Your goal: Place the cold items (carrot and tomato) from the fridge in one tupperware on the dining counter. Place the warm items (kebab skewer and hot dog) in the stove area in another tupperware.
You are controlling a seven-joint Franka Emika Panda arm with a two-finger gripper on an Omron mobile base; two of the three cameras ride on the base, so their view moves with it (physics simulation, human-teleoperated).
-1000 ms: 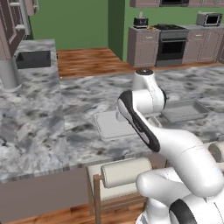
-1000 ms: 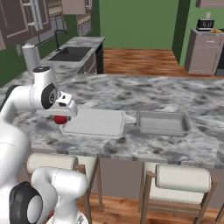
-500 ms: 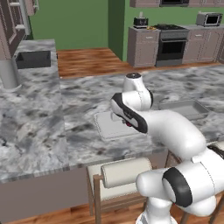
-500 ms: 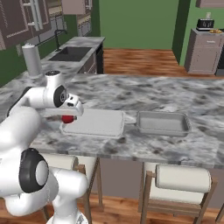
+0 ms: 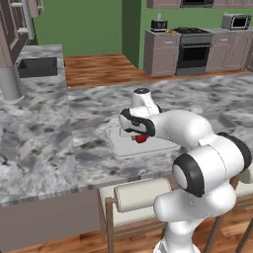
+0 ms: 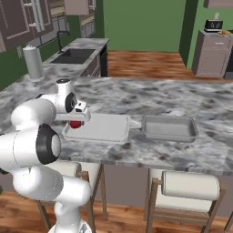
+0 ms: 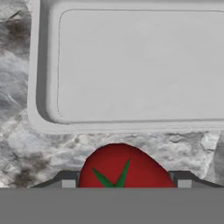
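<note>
The marbled grey surface (image 6: 182,102) carries everything here, so the widest risk lies on it: if the tomato (image 7: 124,167) is let go while it hangs over bare stone, it will probably roll on its round body and may travel toward the front edge, where the stools (image 6: 191,186) stand below. Next in size are the two tupperwares. The near, pale one (image 6: 102,127) lies flat beside the arm and the hand view shows its floor bare, with nothing in it. The darker one (image 6: 169,128) sits just beside it, apart by a narrow strip of stone, and it too looks empty, though its far corners are hard to judge. A second hazard follows from this pair: the cold items belong together in one, so dropping the tomato into either is fine now, but the carrot must later join it and not the other. Smaller again is the hand (image 6: 76,119), which pinches the tomato between its two fingers, the red fruit showing under the wrist in both base views. In the hand view the tomato hangs short of the pale tupperware's rounded corner, over stone and not over the tray floor, so I judge that a release here would miss. The low rim (image 7: 39,65) could also catch the fruit if the hand descends too early.
</note>
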